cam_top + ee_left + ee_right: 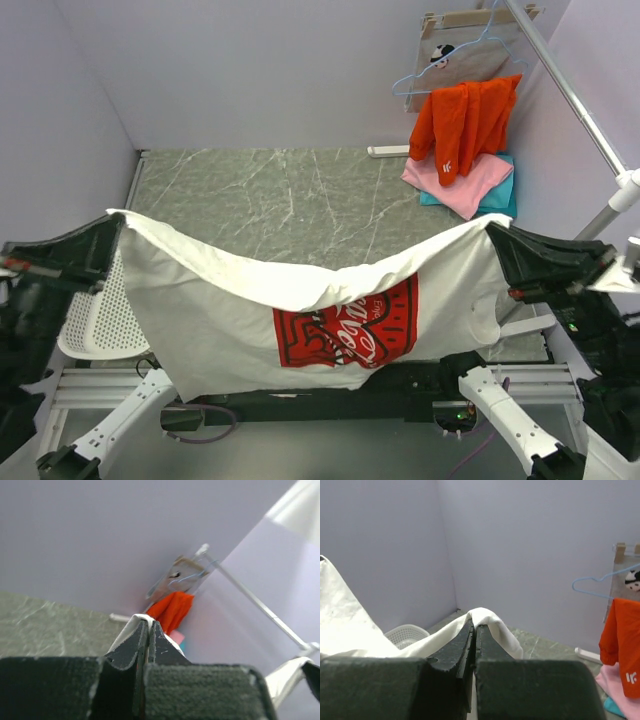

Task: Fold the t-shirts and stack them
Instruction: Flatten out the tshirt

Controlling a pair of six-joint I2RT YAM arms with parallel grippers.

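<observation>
Lilac walls are closing in the grey marbled tabletop [290, 200] on the left, the back and the right, and a slanting metal pole [570, 90] is crowding the right side. The middle and far left of the surface are lying bare, giving me the most room; the far right corner is taken.

I am counting four garments. One white t-shirt [220, 310] is hanging in the air over the near edge of the table, above the arm bases. One pink t-shirt [455, 182] is lying on one teal t-shirt [505, 195] in that far right corner, and one orange garment [465, 120] is drooping onto them below a single blue hanger [440, 70]. One white perforated basket [100, 315] is sitting at the left, partly behind the cloth.

Both pincers are clamping fully closed on the white t-shirt. The left gripper [114, 218] is pinching its upper left corner and the right gripper [492, 228] its upper right corner, so the long axis is running left to right, the top edge sagging in the middle and folding over. The red chest print [345, 325] is facing the overhead camera, its lettering tilting up towards the right. Each wrist view is showing white fabric caught between the closed fingers.
</observation>
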